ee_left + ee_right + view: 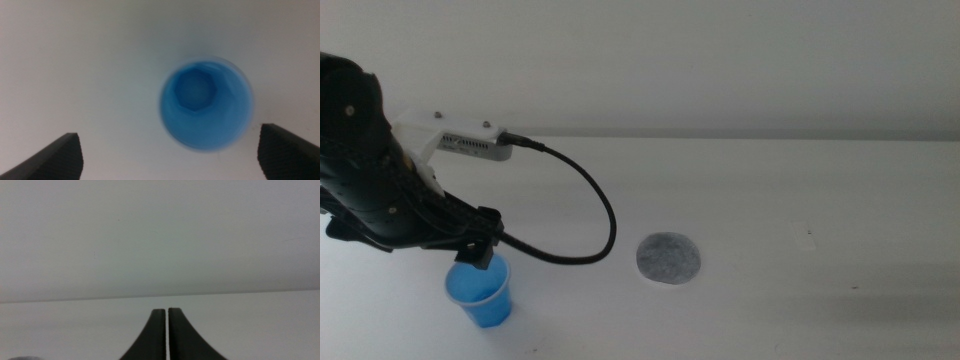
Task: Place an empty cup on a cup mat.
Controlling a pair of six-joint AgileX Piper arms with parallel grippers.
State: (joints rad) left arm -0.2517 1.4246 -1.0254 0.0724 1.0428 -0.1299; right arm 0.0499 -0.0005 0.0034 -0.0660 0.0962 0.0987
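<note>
The translucent blue cup stands upright and empty on the white table at the front left. The speckled grey cup mat lies flat near the middle, well to the right of the cup. My left gripper hangs just above the cup's rim. In the left wrist view the cup is seen from above, and the left gripper has its jaws wide open, the cup lying between them nearer one jaw. My right gripper is shut and empty, out of the middle view.
A black cable loops from the left wrist camera over the table toward the mat. The white table ends at a pale wall behind.
</note>
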